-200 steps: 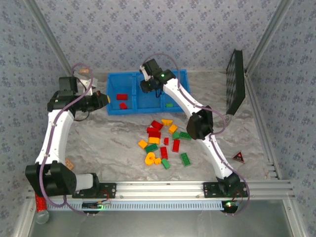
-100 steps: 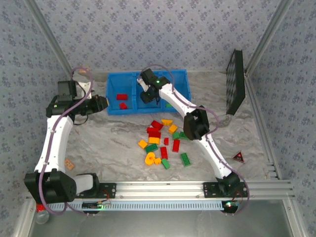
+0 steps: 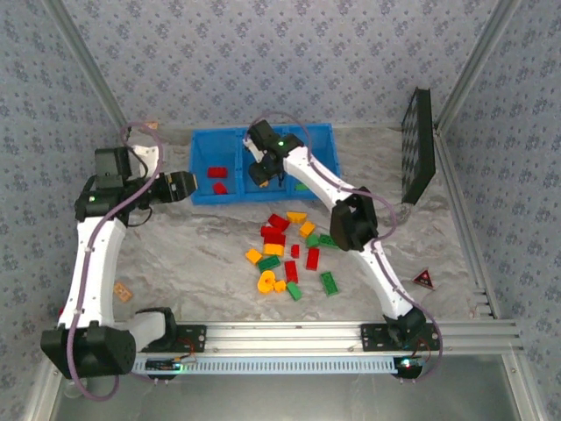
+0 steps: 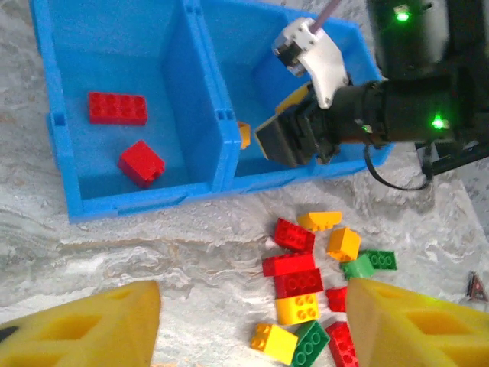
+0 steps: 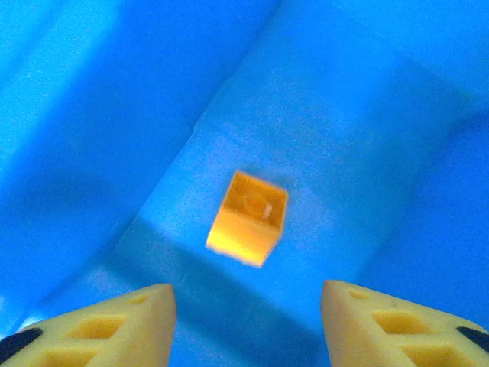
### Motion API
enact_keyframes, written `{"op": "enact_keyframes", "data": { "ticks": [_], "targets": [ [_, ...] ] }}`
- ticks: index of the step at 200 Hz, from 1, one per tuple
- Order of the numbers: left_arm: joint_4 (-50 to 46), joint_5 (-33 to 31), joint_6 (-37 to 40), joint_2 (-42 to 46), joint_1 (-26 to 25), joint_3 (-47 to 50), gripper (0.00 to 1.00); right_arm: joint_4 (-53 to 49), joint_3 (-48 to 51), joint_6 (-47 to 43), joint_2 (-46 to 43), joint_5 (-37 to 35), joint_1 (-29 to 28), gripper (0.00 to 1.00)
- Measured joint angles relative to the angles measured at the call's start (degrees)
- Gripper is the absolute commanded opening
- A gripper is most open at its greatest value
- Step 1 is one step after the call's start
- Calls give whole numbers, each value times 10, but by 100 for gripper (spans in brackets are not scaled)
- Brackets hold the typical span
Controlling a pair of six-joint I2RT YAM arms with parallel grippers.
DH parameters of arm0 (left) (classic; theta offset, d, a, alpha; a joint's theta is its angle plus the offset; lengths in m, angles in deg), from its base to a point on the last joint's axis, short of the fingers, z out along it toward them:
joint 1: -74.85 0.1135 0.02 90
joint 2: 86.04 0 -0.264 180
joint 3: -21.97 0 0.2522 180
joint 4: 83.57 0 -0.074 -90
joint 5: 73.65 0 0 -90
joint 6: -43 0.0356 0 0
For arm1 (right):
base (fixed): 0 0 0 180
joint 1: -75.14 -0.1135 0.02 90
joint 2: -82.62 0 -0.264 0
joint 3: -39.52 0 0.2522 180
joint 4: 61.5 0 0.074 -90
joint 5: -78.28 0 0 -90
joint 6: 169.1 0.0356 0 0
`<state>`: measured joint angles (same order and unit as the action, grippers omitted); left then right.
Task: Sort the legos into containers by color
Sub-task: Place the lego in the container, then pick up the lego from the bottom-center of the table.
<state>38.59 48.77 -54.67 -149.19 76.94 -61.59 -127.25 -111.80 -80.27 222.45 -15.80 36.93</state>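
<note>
Red eight-stud lego (image 4: 116, 108), studs up, long axis across leftmost bin (image 4: 130, 202)

No legible text, label, brand or number anywhere

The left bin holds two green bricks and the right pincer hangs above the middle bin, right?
No. In the left wrist view, the long brick and small brick in the left bin are red, not green. The right pincer does hang above the middle bin.
</note>
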Motion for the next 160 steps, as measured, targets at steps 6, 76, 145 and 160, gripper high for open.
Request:
{"op": "enact_keyframes", "data": {
  "ticks": [6,76,145,160],
  "targets": [
    [-1,-2,6,8,-7,0,77,4,36,4,-34,-3,-2,58],
    [8,0,21,118,-54,40,100,53,549,115,-527,-49,-17,68],
    [15,-5,-13,75,-55,45,100,65,929,303,-731,-48,-99,75],
    [14,-10,-27,73,-55,45,100,79,964,332,-751,-43,-107,76]
  ]
}}
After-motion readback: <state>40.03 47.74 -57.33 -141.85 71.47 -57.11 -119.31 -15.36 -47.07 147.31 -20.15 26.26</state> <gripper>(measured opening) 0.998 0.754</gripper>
